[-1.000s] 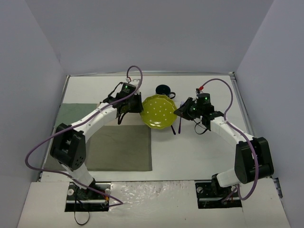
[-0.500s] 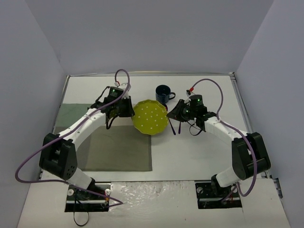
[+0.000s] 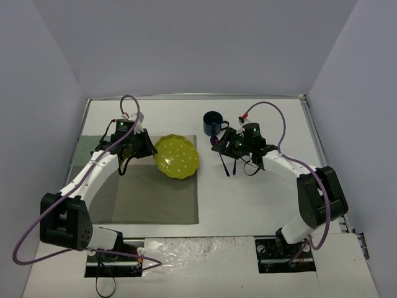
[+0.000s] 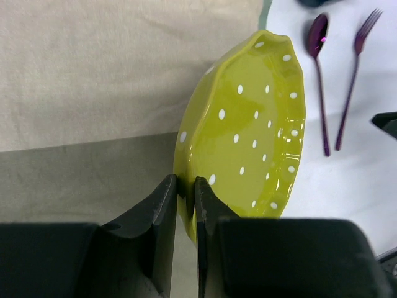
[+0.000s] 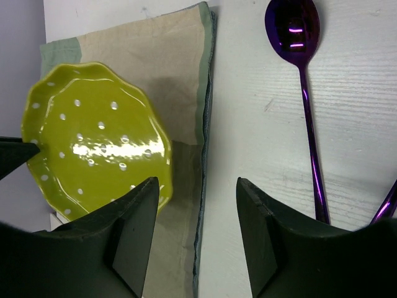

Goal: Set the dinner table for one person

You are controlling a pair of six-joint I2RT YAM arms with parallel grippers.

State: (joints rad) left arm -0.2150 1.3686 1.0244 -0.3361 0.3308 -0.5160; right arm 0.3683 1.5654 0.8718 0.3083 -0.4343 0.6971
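The white dinner table (image 3: 267,198) fills the middle of the overhead view, walled in grey on three sides, with the arm bases along its bottom edge. A grey-green patchwork placemat (image 3: 155,198) covers its lower left part.

Over the placemat's upper right corner, a yellow-green plate (image 3: 177,156) with white dots and a wavy rim is held roughly level (its dotted face turned mostly up). The left gripper (image 4: 186,183) is clamped on the plate's rim, with only the rim's thickness between its two fingers.

A dark blue mug (image 3: 214,122) stands at upper centre, its handle to the right. Just below it, a purple spoon (image 5: 298,37) and a purple fork (image 4: 353,68) lie side by side on the bare tabletop.

The right gripper (image 5: 198,186) hangs over the table beside the placemat's edge, its jaws wide apart and holding nothing. The spoon lies just right of its right finger.
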